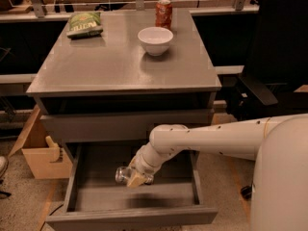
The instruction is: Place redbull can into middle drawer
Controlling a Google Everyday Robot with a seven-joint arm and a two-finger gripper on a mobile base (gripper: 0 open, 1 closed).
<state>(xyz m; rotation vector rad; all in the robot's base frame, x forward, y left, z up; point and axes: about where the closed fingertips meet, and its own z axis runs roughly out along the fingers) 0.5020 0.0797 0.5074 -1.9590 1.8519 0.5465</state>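
The middle drawer [86,198] of the grey cabinet stands pulled out, its flat grey floor showing. My gripper [135,176] reaches down into it from the right and is shut on the redbull can [122,174]. The can is silver and shiny, lies sideways in the fingers and sticks out to the left. It hangs a little above the drawer floor, near the middle of the drawer. My white arm [207,138] crosses in front of the drawer's right side and hides part of it.
On the cabinet top [106,66] stand a white bowl [155,39], a red-orange soda can [163,13] and a green chip bag [84,24]. A cardboard box [38,153] sits on the floor at left. A black chair [274,57] is at right.
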